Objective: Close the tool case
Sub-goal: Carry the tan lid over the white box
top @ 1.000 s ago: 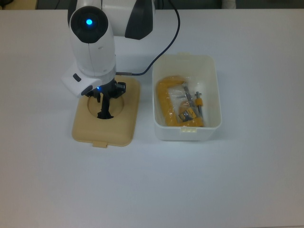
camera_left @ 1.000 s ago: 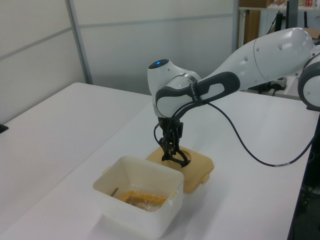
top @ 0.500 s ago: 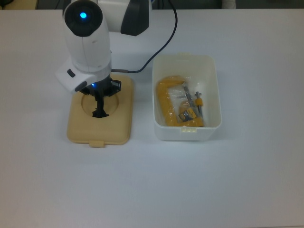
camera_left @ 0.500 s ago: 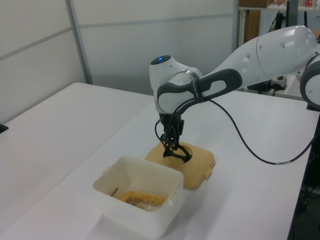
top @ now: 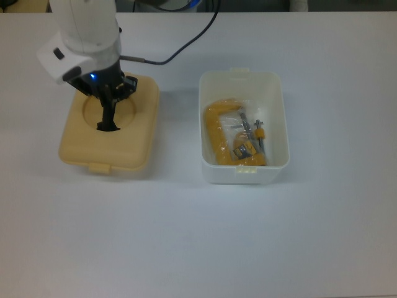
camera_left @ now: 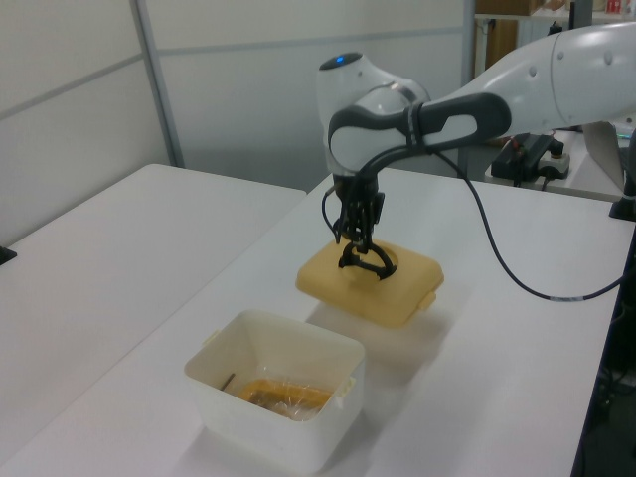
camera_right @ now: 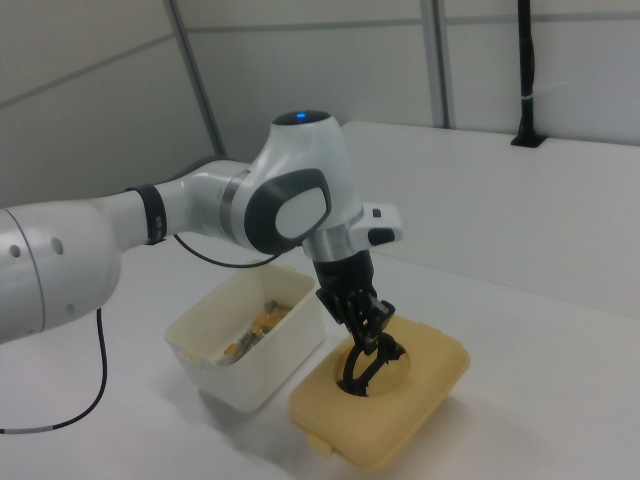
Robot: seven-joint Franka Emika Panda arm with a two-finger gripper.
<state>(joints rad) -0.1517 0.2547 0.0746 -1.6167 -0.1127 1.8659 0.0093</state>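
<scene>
Carrying step: end effector (camera_left: 360,260) clamped on black handle (top: 107,118) of beige lid (camera_left: 370,283), raised off bench (top: 186,236), beside open tub (top: 244,127). Next: align lid over tub, lower.

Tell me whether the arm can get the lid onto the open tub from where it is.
Probably yes: the hand holds the lid by its handle, lifted off the table, and nothing stands between it and the tub.
</scene>
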